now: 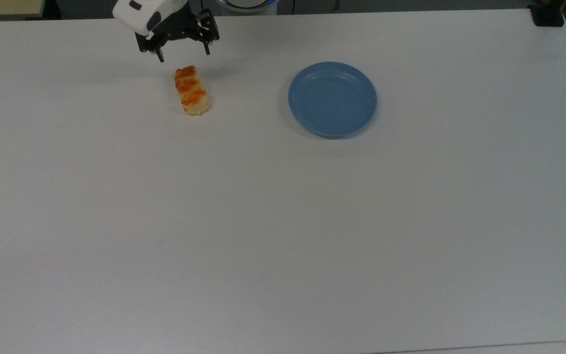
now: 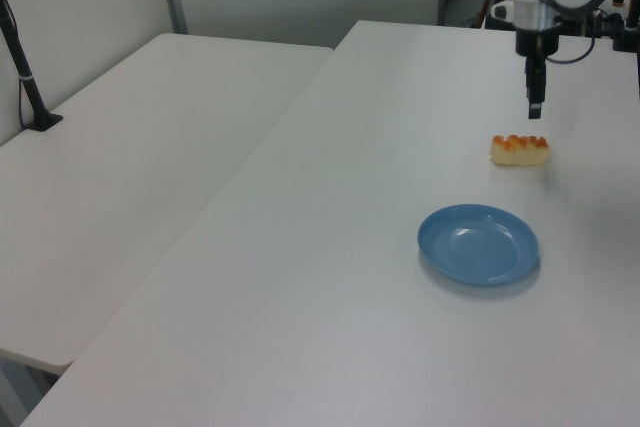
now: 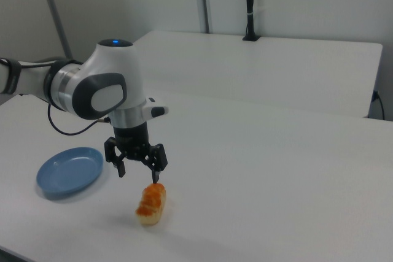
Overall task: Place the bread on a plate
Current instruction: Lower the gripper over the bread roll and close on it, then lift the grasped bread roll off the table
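Bench: the white bench is carrying two items, both lying toward its far edge as the top view shows it; the surface is showing smooth and matte.
Bread: the bread is lying flat on the bench toward the top view's left, near the far edge and well apart from the plate. It is an oblong pale-yellow roll with orange-brown glazed bumps along its top; it is also showing in the left view and the right view.
Plate: the plate is sitting on the bench toward the top view's right of the bread. It is round, shallow, plain blue with a raised rim, and is holding nothing.
Pincer: the gripper is hanging just above the far end of the bread, its two black fingers spread wide and pointing down, with nothing between them and no contact visible with the roll.
Arm: the arm is showing a glossy white shell with grey joints.
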Available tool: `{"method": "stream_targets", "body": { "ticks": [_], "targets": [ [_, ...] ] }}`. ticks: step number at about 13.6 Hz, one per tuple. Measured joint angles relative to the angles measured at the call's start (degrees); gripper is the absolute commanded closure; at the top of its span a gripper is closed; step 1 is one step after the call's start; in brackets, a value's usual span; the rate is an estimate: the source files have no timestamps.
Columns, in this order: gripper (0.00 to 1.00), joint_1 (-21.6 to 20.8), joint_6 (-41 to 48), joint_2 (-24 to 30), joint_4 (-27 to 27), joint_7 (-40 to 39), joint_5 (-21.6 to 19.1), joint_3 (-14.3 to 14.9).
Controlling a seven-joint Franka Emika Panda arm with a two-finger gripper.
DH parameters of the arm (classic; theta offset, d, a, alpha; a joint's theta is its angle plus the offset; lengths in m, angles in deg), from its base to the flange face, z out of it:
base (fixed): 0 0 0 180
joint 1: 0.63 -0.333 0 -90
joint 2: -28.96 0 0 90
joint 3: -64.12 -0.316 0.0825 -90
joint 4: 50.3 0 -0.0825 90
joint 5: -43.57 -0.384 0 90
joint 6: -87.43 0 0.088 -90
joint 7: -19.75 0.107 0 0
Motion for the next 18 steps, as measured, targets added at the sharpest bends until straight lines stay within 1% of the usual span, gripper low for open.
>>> {"method": "stream_targets", "body": {
  "ticks": [2, 4, 8, 9, 11, 14, 16, 18],
  "targets": [
    [0.0, 0.0, -3.4, -3.9, -0.2, 3.4, 1.5, -1.2],
    [0.0, 0.0, -5.2, -6.8, -0.2, 4.5, 2.0, -1.2],
    [0.01, -0.1, -6.5, -9.9, -0.1, 5.3, 3.7, -1.2],
    [0.07, -0.1, -6.7, -10.4, -0.1, 6.3, 4.2, -1.2],
    [0.28, -0.8, -8.0, -11.8, -0.1, 8.6, 4.6, -1.2],
    [0.51, -1.5, -8.4, -12.8, 0.0, 9.8, 4.8, -1.3],
    [0.59, -1.5, -8.4, -12.8, 0.3, 10.1, 4.8, -1.3],
    [0.63, -1.5, -8.3, -12.7, 0.8, 10.2, 4.8, -1.3]
  ]
}}
